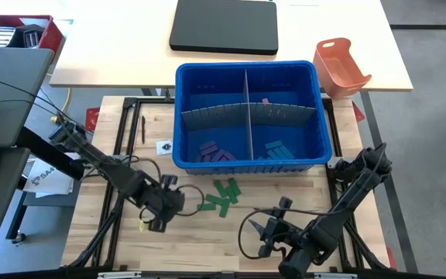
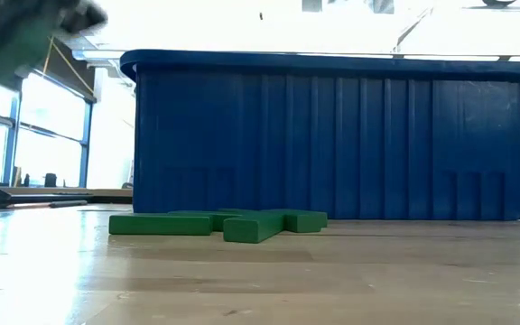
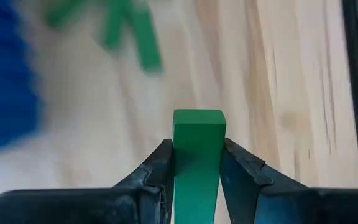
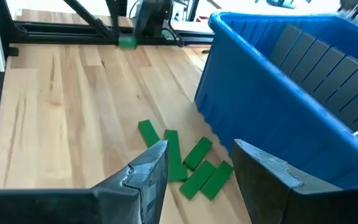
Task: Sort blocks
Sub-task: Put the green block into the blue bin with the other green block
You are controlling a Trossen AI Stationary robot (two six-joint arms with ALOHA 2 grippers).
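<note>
Several green blocks [image 1: 223, 195] lie in a loose heap on the wooden table, just in front of the blue bin [image 1: 246, 159]; the low view shows them [image 2: 215, 221] flat on the boards. My left gripper [image 3: 197, 146] is left of the heap, above the table, shut on one green block [image 3: 197, 127]. The right wrist view shows this block [image 4: 127, 42] far off. My right gripper [image 4: 199, 149] hovers open near the table's front edge, pointing toward the heap [image 4: 185, 163]. Purple blocks [image 1: 215, 151] and blue blocks [image 1: 277, 149] lie in the bin's near compartments. My left gripper pinches the green block by its two narrow long sides [image 3: 182, 163] between both fingers. The fingers lie along the block and point steeply down. The block's free end [image 3: 199, 119] sticks out past the fingertips. The block is lifted clear of the table.
A grey slotted divider [image 1: 246, 115] splits the bin into compartments. An orange-red tray [image 1: 341, 66] stands at the back right and a black pad [image 1: 224, 25] behind the bin. Black frame rails [image 1: 122, 147] border the board. Bare wood [image 1: 207, 240] lies in front of the heap.
</note>
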